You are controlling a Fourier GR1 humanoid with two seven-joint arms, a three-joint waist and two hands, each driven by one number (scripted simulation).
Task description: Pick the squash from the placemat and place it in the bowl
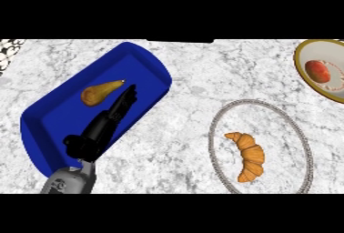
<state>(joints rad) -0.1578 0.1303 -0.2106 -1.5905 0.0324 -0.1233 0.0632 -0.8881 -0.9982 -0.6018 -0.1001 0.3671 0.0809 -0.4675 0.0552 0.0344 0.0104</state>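
**Squash** (101,93): one, tan-yellow, pear-shaped. It lay on its side in the far half of the placemat (60,123), narrow end toward the counter's far right. Nothing held it.

**Placemat:** blue, raised rim, rounded corners. It lay aslant over the counter's left part, running from the near-left corner toward the far edge's middle.

**Left hand** (101,129): black, on a grey forearm that entered at the near-left corner. It stretched over the placemat with its fingers (124,100) straight and side by side, clasping nothing. The tips were just right of the squash's narrow end; contact could not be told.

**Bowl** (300,61): gold rim, white inside, at the far-right corner and partly cut by the view's edge. It was well apart from the squash and held a round red fruit (318,70).

**Plate** (282,132): grey rim, in the near-right part, with a croissant (250,154) on it.

**Counter** (188,68): white-grey marble.
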